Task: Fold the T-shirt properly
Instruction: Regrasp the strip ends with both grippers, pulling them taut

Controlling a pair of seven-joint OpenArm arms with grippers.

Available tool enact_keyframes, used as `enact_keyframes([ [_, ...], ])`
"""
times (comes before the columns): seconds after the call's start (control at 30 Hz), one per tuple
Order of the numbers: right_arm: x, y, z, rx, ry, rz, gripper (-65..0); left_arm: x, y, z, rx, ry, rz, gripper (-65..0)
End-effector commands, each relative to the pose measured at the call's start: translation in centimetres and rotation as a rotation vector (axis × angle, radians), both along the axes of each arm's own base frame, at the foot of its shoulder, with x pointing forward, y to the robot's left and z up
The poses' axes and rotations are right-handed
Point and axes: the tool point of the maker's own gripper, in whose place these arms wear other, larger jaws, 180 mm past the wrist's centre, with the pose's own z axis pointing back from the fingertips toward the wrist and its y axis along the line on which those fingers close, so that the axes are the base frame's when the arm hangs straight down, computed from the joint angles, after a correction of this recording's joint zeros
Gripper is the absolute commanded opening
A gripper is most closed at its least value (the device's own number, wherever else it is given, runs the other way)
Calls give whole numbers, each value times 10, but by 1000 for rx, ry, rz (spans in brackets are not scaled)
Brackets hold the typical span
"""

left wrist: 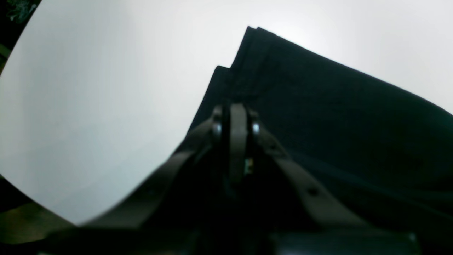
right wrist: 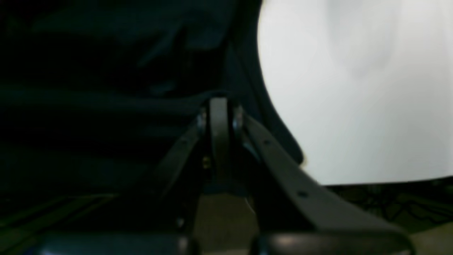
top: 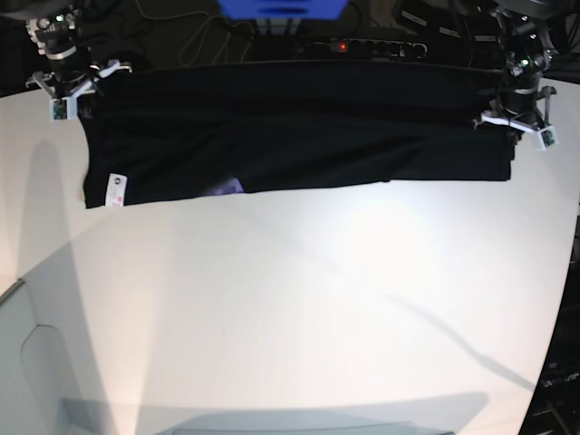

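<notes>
Shirt: the black T-shirt (top: 299, 168) lies along the robot-side edge of the white table (top: 299, 299), directly under both my claws.
Long axis: side to side, one end by each claw – a broad, low strip, with its white label (top: 116, 189) near my right claw's end.
Key relation: my two claws stand at opposite ends of a crease running the length of the cloth; the lower layer shows beyond it, toward the far side of the table.
Nearer arm: neither for the whole shirt – right for the label end, left for the other.
Left claw (left wrist: 233, 109): closed, its tips on the fold line with cloth pinched between them, as far as I can judge.
Right claw (right wrist: 221, 102): closed too, with the crease running into its tips; I take that as a grip on the fabric.
Pose: both arms reach in from the robot side, wrists raised, fingers angled down onto the cloth, well apart.
Next: I judge a lengthwise fold is in hand, so both claws should open now, letting go of the cloth.
</notes>
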Motion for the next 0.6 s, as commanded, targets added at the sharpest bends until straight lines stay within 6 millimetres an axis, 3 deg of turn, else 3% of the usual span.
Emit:
enact_keyframes([
  [0.0, -1, -2, 3, -18, -3, 22, -650, 3, 9, 8, 33, -21, 6, -650],
  [0.1, -2, -7, -8, -63, 42, 26, -609, 0, 10, 3, 26, -9, 13, -650],
  [0.23, -10, -13, -21, -94, 102, 26, -484, -3, 11, -1, 20, 2, 20, -650],
  [0.33, -9, -14, -19, -99, 96, 24, -393, -3, 11, 0, 21, 4, 18, -643],
  [0.47, 3, -12, -3, -97, 37, 27, -355, -3, 10, 2, 24, -2, 19, -553],
  [0.57, 12, -7, 13, -90, -20, 32, -355, -4, 12, 3, 26, -4, 25, -435],
])
